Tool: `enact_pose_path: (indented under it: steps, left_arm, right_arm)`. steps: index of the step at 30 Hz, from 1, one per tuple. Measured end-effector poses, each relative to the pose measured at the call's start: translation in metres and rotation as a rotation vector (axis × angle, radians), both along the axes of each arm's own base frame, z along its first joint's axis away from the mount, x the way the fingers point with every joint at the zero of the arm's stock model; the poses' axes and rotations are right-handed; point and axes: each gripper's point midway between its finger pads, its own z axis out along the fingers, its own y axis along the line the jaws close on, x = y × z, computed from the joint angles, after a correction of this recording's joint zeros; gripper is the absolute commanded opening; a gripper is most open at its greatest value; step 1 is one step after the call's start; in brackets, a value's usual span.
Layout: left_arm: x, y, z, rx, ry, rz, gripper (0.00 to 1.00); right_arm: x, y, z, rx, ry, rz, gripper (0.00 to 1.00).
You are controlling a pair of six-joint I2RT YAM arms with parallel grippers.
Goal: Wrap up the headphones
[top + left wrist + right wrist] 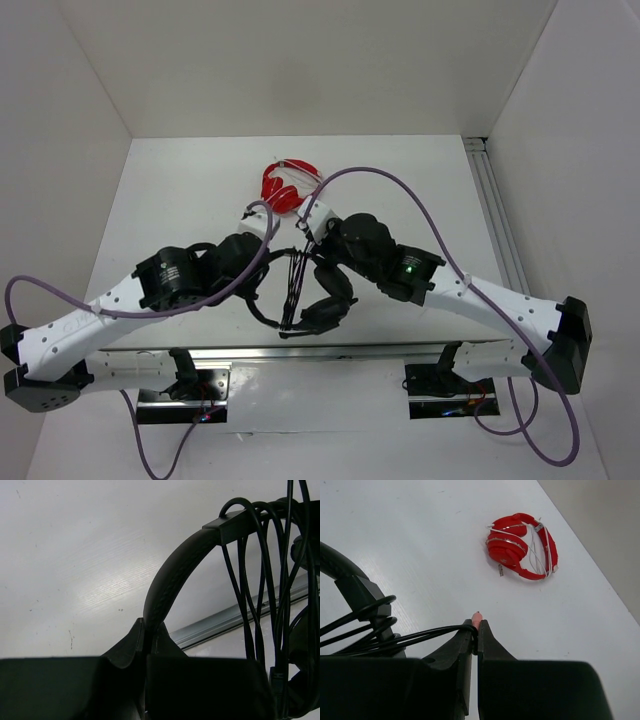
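Lying beyond the black headphones (328,310), red headphones (285,187).

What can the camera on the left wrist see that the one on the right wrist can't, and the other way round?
Only the left wrist view: the left tool clamped on the black headband, and a metal rail beyond it. Only the right wrist view: the right tool pinching the cable, and the red headphones lying on the table further off. Both: loops of that black cable draped over the headband, and the white table.
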Motion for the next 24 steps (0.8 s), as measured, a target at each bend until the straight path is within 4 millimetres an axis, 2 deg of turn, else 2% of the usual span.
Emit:
enact_pose_path:
  steps: [2, 3, 4, 7, 10, 11, 15, 18, 24]
  left_arm:
    - [0.0, 0.003, 0.001, 0.014, 0.0, 0.01, 0.0]
    - [0.001, 0.003, 0.002, 0.017, -0.002, 0.016, 0.0]
    - [0.001, 0.003, 0.004, 0.014, -0.002, 0.022, 0.0]
    - [0.001, 0.004, 0.006, 0.008, 0.013, 0.034, 0.0]
    - [0.011, 0.011, 0.011, -0.023, 0.027, 0.086, 0.0]
    - [0.015, 0.014, 0.013, -0.036, 0.031, 0.107, 0.0]
    - [0.025, 0.027, 0.016, -0.072, 0.075, 0.142, 0.0]
    - [0.033, 0.034, 0.017, -0.108, 0.102, 0.164, 0.0]
    - [0.053, 0.047, 0.011, -0.156, 0.129, 0.212, 0.0]
  right_arm:
    - [0.0, 0.001, -0.001, 0.013, 0.015, 0.007, 0.13]
    - [0.0, 0.001, -0.001, 0.02, 0.022, 0.007, 0.26]
    - [0.002, -0.001, -0.001, 0.027, 0.026, 0.0, 0.31]
    - [0.015, -0.012, 0.0, 0.041, 0.033, -0.05, 0.43]
    - [0.025, -0.021, 0.001, 0.059, 0.04, -0.089, 0.47]
    - [0.03, -0.025, 0.002, 0.064, 0.038, -0.111, 0.53]
    - [0.058, -0.058, 0.002, 0.089, 0.043, -0.239, 0.68]
    - [0.073, -0.079, -0.001, 0.11, 0.055, -0.319, 0.73]
    - [0.082, -0.089, -0.009, 0.144, 0.087, -0.378, 0.75]
